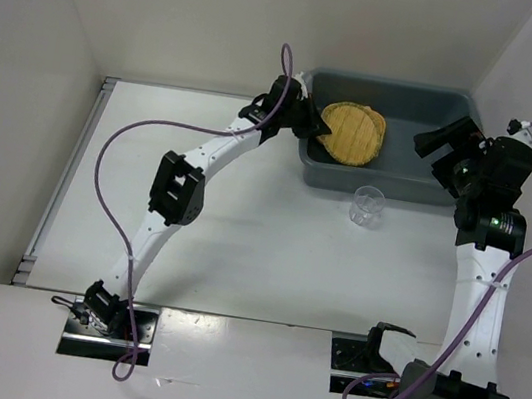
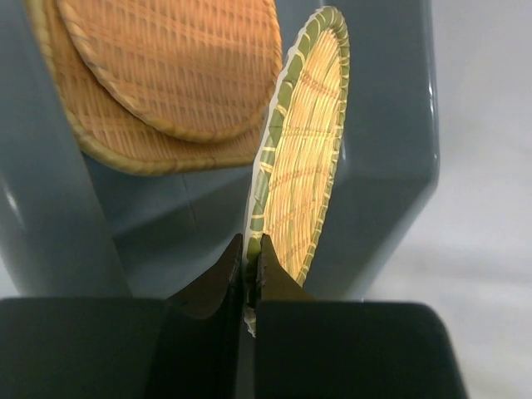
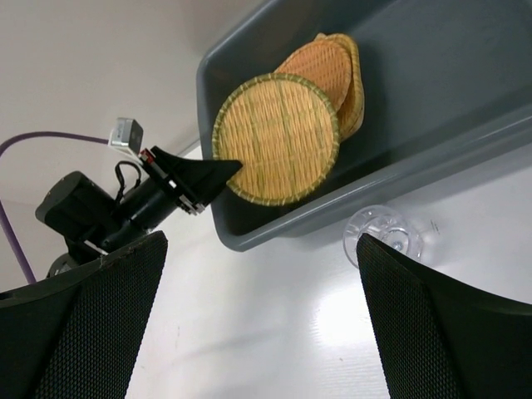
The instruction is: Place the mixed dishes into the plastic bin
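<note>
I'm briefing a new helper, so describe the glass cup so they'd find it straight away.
Start at the big grey-blue bin at the table's far side. Just in front of its near wall stands a small cup. It is see-through glass; its neighbours are orange woven plates at the bin.
</note>
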Available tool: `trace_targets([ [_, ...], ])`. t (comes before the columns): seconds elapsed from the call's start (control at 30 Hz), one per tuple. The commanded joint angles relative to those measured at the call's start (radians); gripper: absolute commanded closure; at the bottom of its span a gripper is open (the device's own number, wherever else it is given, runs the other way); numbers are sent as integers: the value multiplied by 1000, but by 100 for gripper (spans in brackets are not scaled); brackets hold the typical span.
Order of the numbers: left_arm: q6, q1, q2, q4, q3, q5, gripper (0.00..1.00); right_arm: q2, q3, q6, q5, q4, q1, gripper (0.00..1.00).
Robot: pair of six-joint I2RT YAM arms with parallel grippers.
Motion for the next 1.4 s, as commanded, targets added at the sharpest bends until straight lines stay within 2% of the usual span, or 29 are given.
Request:
trace_targets([
  [0.0,-42,-4,23,92,70,-74,98,-6,-25,1,-32,-5,-7,0],
  [0.27,-85,-4,75,136,143,-263,96,-6,-65,11,-101,-5,-7,0],
  [0.37,-76,-13,105,136,191,-332,87,-6,-74,11,-121,-5,-7,0],
  [0.47,-53,-24,115,127,217,-384,84,-6,-85,11,-121,-5,2,0],
  [0.63,-64,-52,146,136,241,-397,71,4,-96,1,-89,-5,32,0],
  [0.8,-64,-61,155,136,241,-397,69,4,-86,-8,-79,-5,42,0],
  [0.9,-64,-70,155,136,250,-397,59,4,-86,-8,-70,-5,51,0],
  [0.93,-64,-70,155,127,251,-397,51,4,-86,-8,-70,-5,60,0],
  [0.97,-64,-70,146,118,261,-397,37,4,-86,-8,-70,-5,60,0],
  [1.07,-30,-70,137,107,284,-407,21,4,-86,-17,-61,-5,69,0],
  [1.13,-6,-70,111,75,306,-407,14,4,-86,-17,-61,-5,69,0],
  [1.37,137,-70,-7,-29,272,-462,7,-15,-95,-17,-61,4,69,0],
])
